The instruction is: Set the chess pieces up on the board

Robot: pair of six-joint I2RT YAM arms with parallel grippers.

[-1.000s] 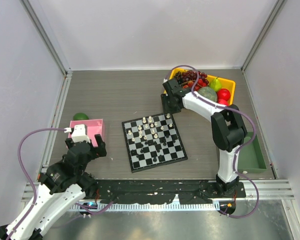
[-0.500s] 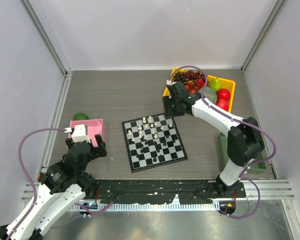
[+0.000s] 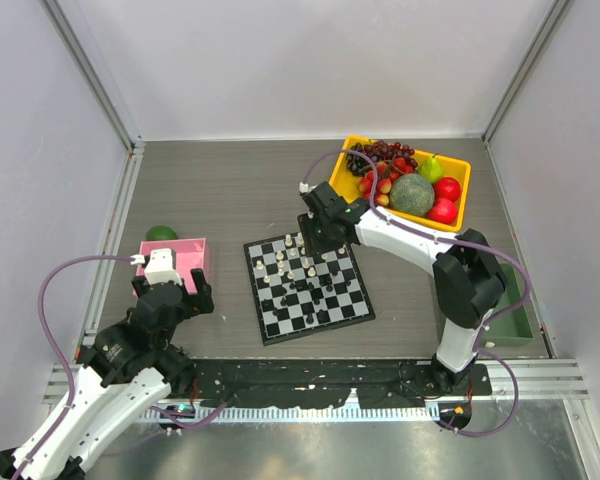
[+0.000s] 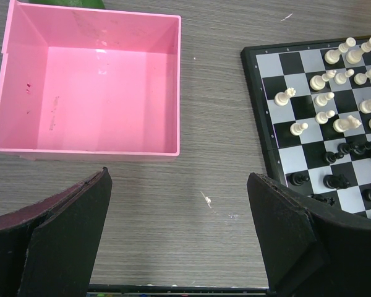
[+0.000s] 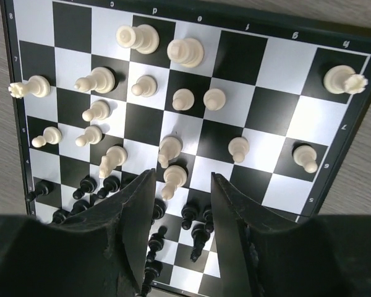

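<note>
Black-and-white checks mark the board (image 3: 308,285), which lies flat and slightly askew at the centre of the grey wood-grain table (image 3: 230,190) in the overhead view. In the right wrist view we see the white chess pieces (image 5: 185,52) scattered loosely over the upper half of the frame and the black chess pieces (image 5: 191,218) crowded toward its lower edge.

The right gripper (image 5: 182,179) hangs over the board with its jaws partly apart, clamped on nothing. A white pawn (image 5: 173,178) shows in the gap near the tips, and we cannot tell whether either finger touches it.

The left gripper (image 4: 179,185) is spread wide and empty. It is at the lower left of the overhead view, at the near edge of the pink tray (image 4: 178,86).

At upper right of the overhead view sits a yellow bin (image 3: 465,165) holding dark grapes (image 3: 375,152), a green melon (image 3: 412,193) and red fruit (image 3: 446,190). A green tray (image 3: 520,312) lies at the right edge. A round green fruit (image 3: 161,232) rests just above the pink tray.
</note>
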